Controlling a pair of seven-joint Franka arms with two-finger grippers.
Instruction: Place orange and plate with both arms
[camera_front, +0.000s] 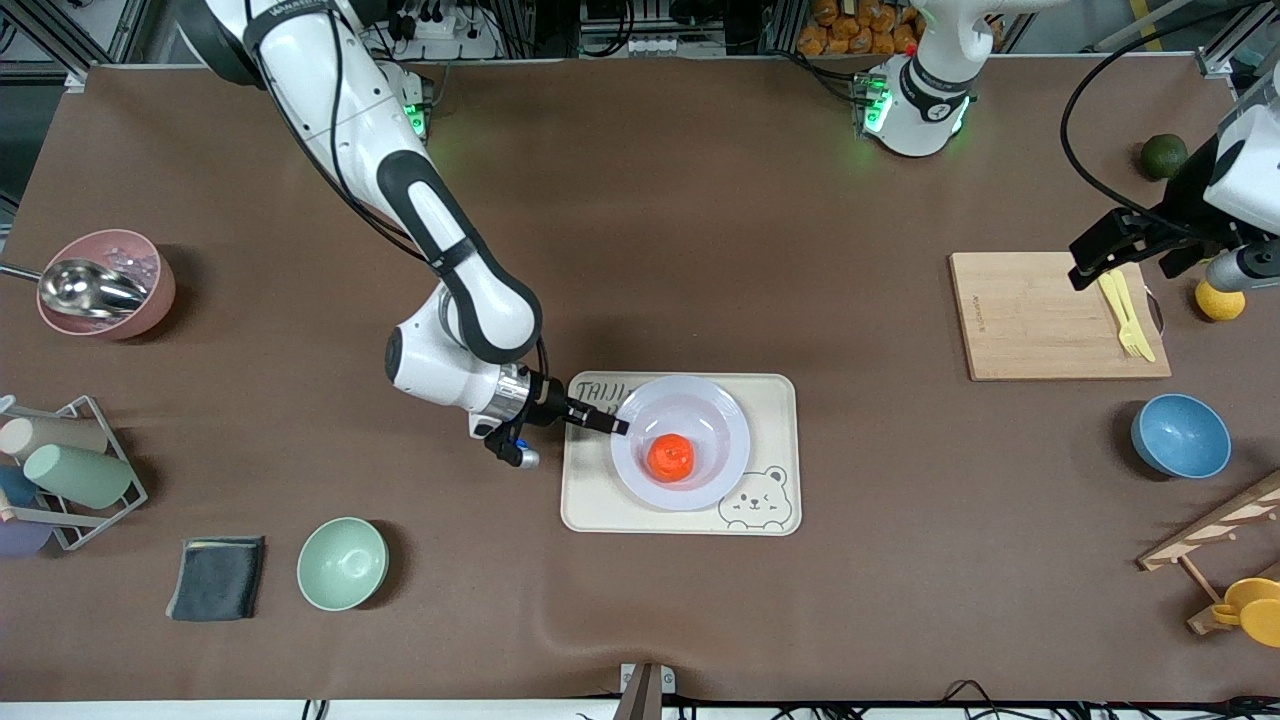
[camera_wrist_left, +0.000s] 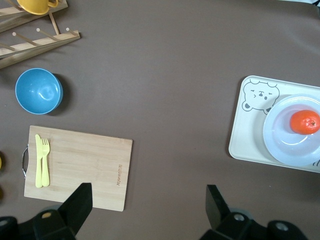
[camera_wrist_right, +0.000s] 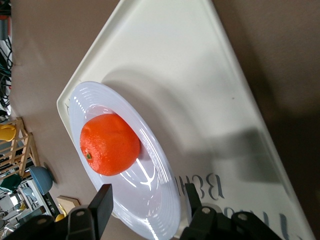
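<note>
- Jaws of the right gripper (camera_front: 620, 426) straddle the rim of the plate (camera_front: 722, 418), parted, not pinching it; the left gripper (camera_front: 1100, 262) waits wide open above the cutting board (camera_front: 1040, 320).
- To finish well, I'd draw the right jaws straight off the rim without nudging it.
- The orange (camera_front: 670, 457), bright and dimpled, sits in the glossy pale plate on the bear tray (camera_front: 780, 500), mid-counter.

Brown-covered table (camera_front: 700, 200) under even light, aluminium frame rails (camera_front: 60, 40) along its edge.
</note>
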